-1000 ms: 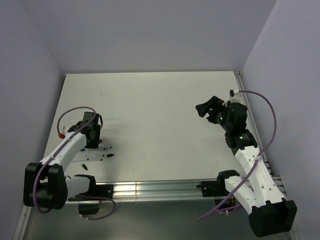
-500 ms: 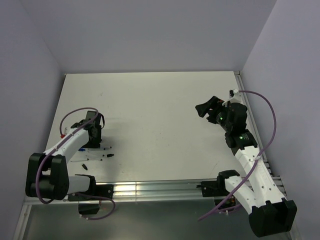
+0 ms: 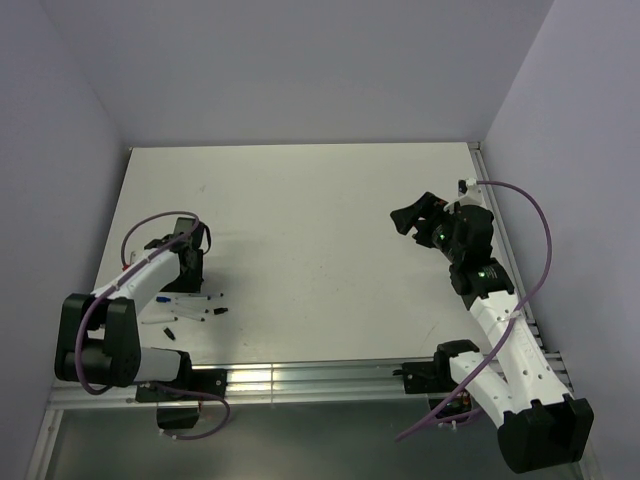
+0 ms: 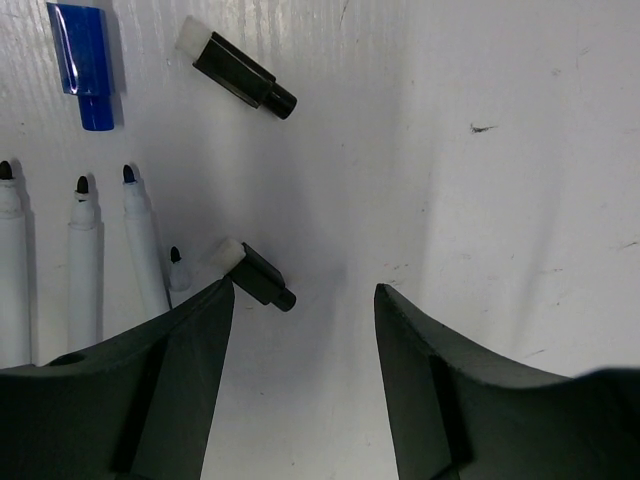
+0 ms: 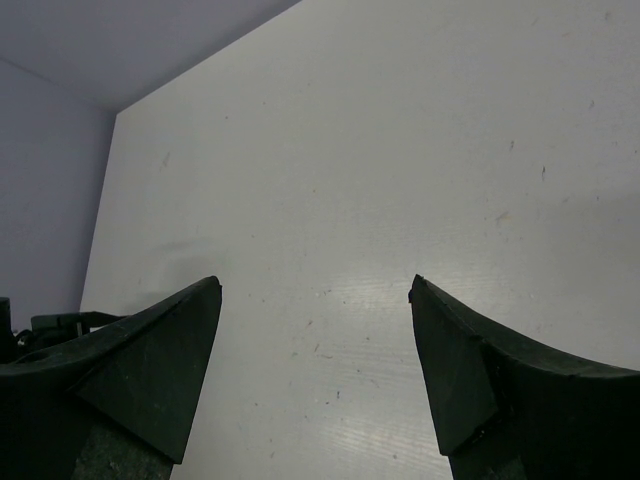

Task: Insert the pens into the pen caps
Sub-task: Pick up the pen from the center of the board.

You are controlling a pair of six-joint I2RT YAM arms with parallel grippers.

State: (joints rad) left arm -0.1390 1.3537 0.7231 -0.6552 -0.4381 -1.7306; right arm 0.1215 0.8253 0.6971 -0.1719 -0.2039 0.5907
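The left claw (image 4: 302,292), open and empty, hangs off-centre just beside the near black cap (image 4: 257,276), so closing could flick it away from the pens (image 4: 84,262); the right claw (image 5: 315,287) is open too.

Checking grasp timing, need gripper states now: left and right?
Left gripper: open, holding nothing; a black cap lies beside one finger, not gripped.
Right gripper: open, holding nothing.
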